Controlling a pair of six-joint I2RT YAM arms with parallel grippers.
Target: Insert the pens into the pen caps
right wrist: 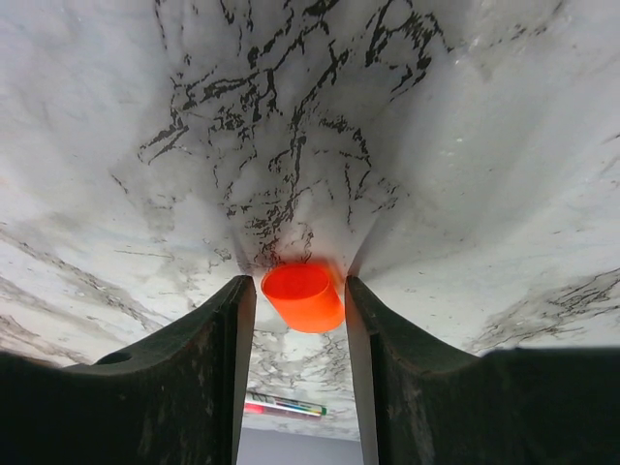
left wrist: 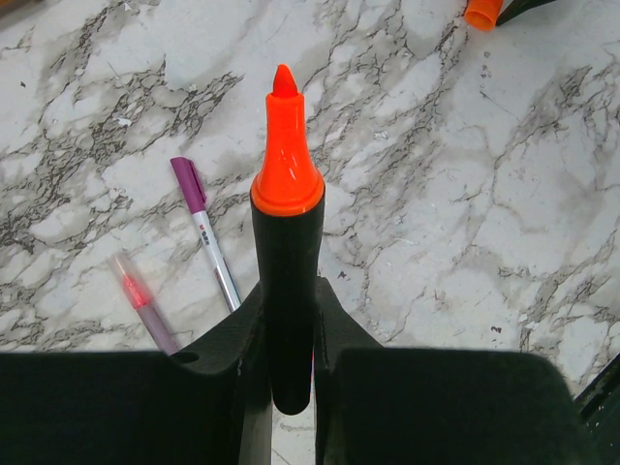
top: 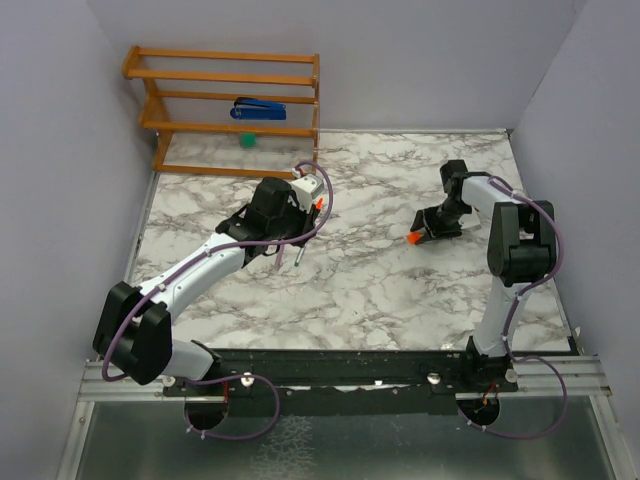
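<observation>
left pincer (left wrist: 289, 308) pinches the black marker (left wrist: 287, 242), its orange tip sticking out forward; right pincer (right wrist: 298, 289) is closing around the orange cap (right wrist: 304, 300).

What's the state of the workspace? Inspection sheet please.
Surface: marble-pattern table.
Job's things: black marker, orange tip bare; orange cap; silver-grey pen with purple cap on; pink pen, cap state unclear.
Clutter: blue stapler and green ball on wooden shelf.
Grippers: left gripper shut on black marker; right gripper closing around orange cap.
Cables: purple cables looped along both arms.
Surroundings: wooden shelf back left; plain walls.
</observation>
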